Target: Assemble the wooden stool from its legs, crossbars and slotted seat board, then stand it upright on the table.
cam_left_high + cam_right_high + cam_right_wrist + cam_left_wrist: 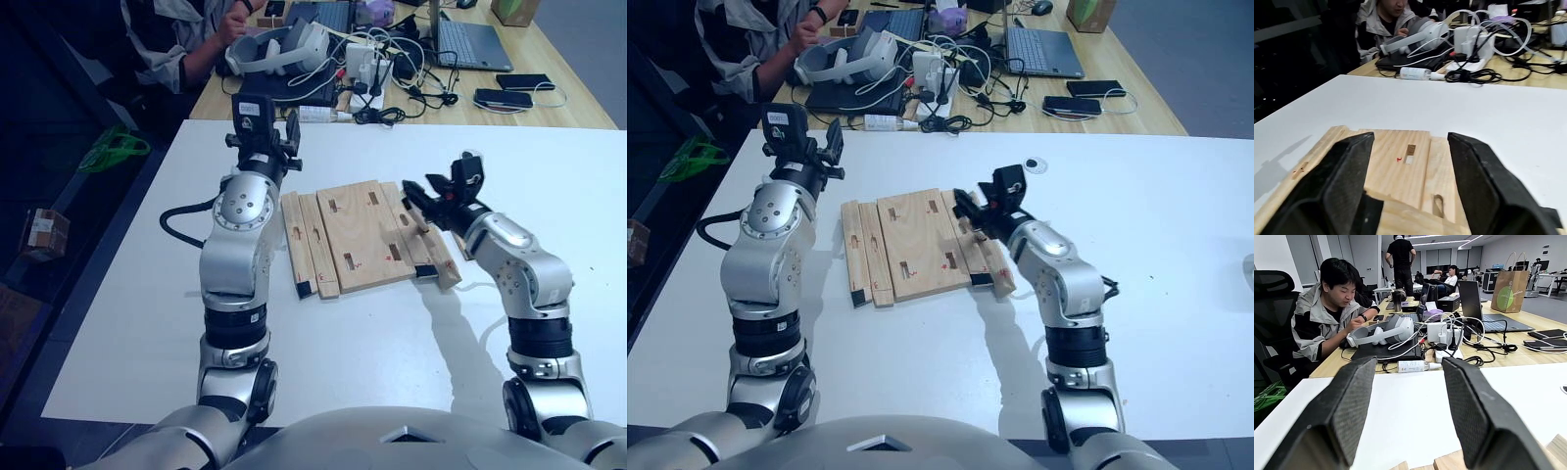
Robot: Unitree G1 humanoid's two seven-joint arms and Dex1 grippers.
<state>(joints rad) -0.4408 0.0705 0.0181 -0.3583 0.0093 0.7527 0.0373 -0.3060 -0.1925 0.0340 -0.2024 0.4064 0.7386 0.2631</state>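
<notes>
Stool parts lie flat and unassembled on the white table (137, 323), all bunched in one group around the middle. I count one seat board (362, 230) with four slots (349, 260) cut in it. Two long bars (299, 245) lie side by side touching the board's left edge, both running the same way as that edge. Two more bars (443, 262) lie against the board's right edge as far as I can count; their far ends are partly covered by my right arm. One left bar and one right bar have a dark near end. Nothing is joined and nothing stands upright.

Right gripper (436, 191) hovers low over the right side of the group, above the far ends of the right bars. Its fingers are apart and grip nothing; in the right wrist view the board and one slot sit between the two dark pads (1347, 181).

Left gripper (1409, 364) is raised just beyond the far left corner of the group, well above the table. Its two pads (1352, 406) are spread wide with nothing between them, and bar ends show at the lower edge of that view.

Behind the table is one wooden desk (578, 103) with one white headset (279, 49), two open laptops (470, 44) and a tangle of cables.
</notes>
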